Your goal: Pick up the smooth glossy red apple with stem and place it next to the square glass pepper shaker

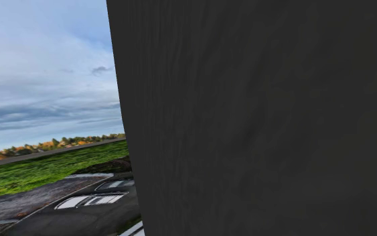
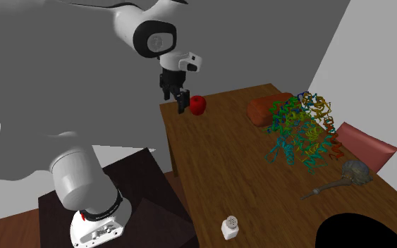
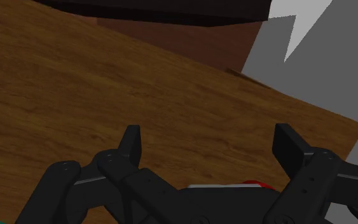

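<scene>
Nearest, shaker (image 2: pixel 230 227): small, white, squarish, capped, upright by the table (image 2: pixel 211 169) edge; contents cannot be told. Table top is brown wood with visible grain. At its far end sits the apple (image 2: pixel 198 105): round, red, glossy, resting on the wood, well apart from the shaker. Gripper (image 2: pixel 178 104) hangs just beside the apple, black, jaws apart and clasping nothing.
</scene>
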